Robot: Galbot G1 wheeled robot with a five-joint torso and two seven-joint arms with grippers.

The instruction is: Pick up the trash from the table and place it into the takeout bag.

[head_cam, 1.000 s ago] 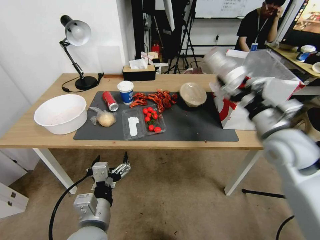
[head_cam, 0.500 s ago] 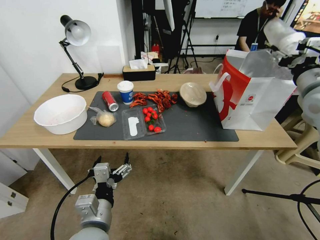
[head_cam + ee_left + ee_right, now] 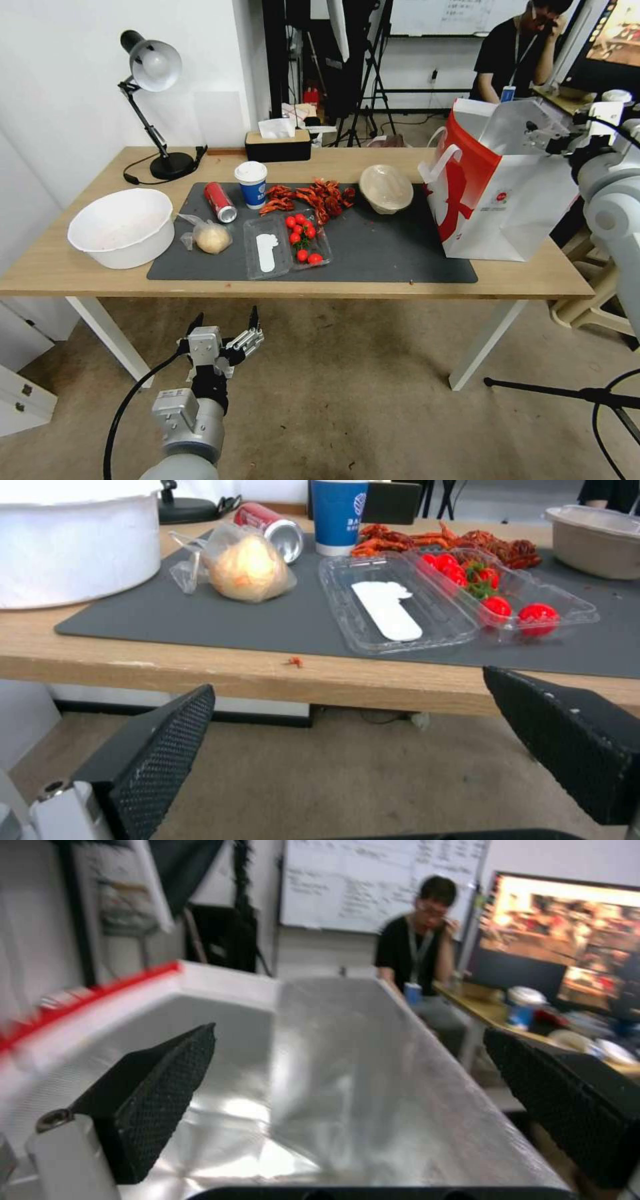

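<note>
- While the right arm reaches in from the right side of the head view, bent back toward the bag, the right gripper (image 3: 541, 137) sits at the open top of the takeout bag (image 3: 507, 207), over its far right rim
- From the right wrist view its two black fingers (image 3: 157, 1095) stand wide apart with nothing between them, pointing level across the bag's silvery lined inside (image 3: 333, 1080); the bottom of the bag is out of view
- Low in front of the table (image 3: 60, 267), the left arm points up from the bottom edge of the head view, its left gripper (image 3: 225, 331) below the tabletop's near edge and well apart from everything on it
- Seen from the left wrist view, that gripper's fingers (image 3: 160, 750) are spread wide and empty, aimed at the table's front edge
- On the dark grey mat (image 3: 393, 253) lie the red soda can (image 3: 219, 201) on its side, the blue-and-white paper cup (image 3: 252, 184) upright just beside it, and the clear bag with beige bun (image 3: 210, 236) near the mat's left end
- Toward the bag stands the round lidded bowl (image 3: 386, 189), its far side cut off in the left wrist view
- An open clear tray (image 3: 270, 247) holds cherry tomatoes (image 3: 301, 235), with a red heap of crayfish shells (image 3: 313, 197) behind it
- Left of the mat rests a large white bowl (image 3: 122, 227); its inside is hidden in the left wrist view
- The takeout bag stands upright on the table's right end, touching the mat's right edge
</note>
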